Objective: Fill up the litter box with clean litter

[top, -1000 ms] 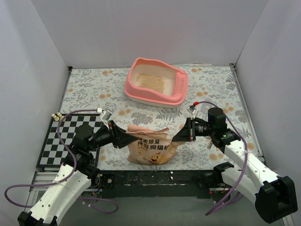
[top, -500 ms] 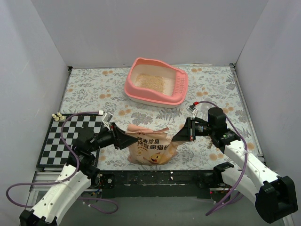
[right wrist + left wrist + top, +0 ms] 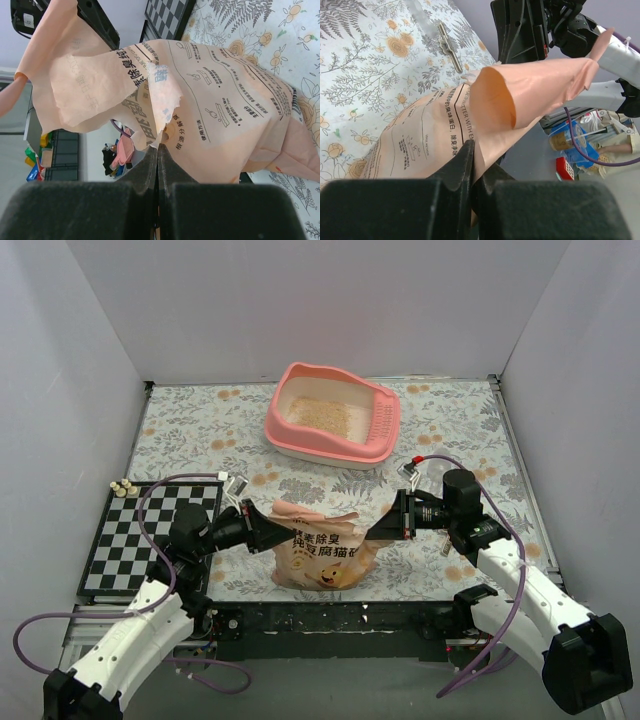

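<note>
The pink litter box (image 3: pixel 385 418) stands at the back centre, with tan clean litter (image 3: pixel 320 414) over part of its cream base. An orange-tan plastic bag (image 3: pixel 322 552) with dark printed characters stands at the table's near edge between both arms. My left gripper (image 3: pixel 268 529) is shut on the bag's left top corner (image 3: pixel 485 112). My right gripper (image 3: pixel 378 525) is shut on the bag's right top edge (image 3: pixel 165 107). The bag's mouth is stretched between them. The bag is well short of the box.
A black-and-white checkerboard mat (image 3: pixel 145 525) lies at the left, with small cream pieces (image 3: pixel 123 487) at its far corner. The floral tablecloth (image 3: pixel 200 430) covers the table. White walls close in the left, back and right sides.
My left arm's elbow and cable have shifted slightly; its gripper has just closed on the bag corner. The bag, the right arm and the litter box have not moved.
</note>
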Controlling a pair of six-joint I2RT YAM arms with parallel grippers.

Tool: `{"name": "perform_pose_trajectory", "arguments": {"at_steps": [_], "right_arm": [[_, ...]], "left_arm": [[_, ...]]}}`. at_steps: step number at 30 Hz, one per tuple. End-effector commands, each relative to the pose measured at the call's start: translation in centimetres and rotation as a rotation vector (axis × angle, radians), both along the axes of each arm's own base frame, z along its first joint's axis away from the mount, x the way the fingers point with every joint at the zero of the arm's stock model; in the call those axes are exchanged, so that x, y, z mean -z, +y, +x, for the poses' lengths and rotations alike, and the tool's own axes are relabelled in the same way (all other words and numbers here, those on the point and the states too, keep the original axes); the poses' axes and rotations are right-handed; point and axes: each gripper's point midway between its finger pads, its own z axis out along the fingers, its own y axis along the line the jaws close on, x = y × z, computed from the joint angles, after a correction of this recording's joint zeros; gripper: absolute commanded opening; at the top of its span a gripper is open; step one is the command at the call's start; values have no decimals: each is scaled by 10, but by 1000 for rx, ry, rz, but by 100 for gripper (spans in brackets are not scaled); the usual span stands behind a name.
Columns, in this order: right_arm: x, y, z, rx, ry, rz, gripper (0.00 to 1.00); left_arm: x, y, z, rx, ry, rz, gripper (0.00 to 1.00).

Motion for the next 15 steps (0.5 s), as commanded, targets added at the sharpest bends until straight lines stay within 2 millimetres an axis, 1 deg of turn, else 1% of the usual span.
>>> {"name": "perform_pose_trajectory", "arguments": {"at_steps": [1,5,6,7,8,11,13,15], "right_arm": [[-13,0,-5,-37,-65,51,1],[-10,-1,-6,-35,-51,42,1],[-9,-1,-8,-40,-39,41,1],[-9,-1,-9,-41,-27,40,1],[-8,-2,-10,-43,-16,39,1],[-9,-2,-18,-60,47,63,1],[-7,-3,-26,-68,120,94,1],[-3,-5,-33,-63,188,113,1]], "left_arm": [[-5,1,6,-19,-25,20,0],[-10,8,14,-93,36,81,0],[-15,8,13,-96,58,86,0],[-15,9,11,-94,106,93,0],[-21,7,7,-81,136,82,0],[-27,7,-7,-70,260,22,0],[-29,10,-15,-89,318,-1,0],[-28,16,-23,-111,363,5,0]]}}
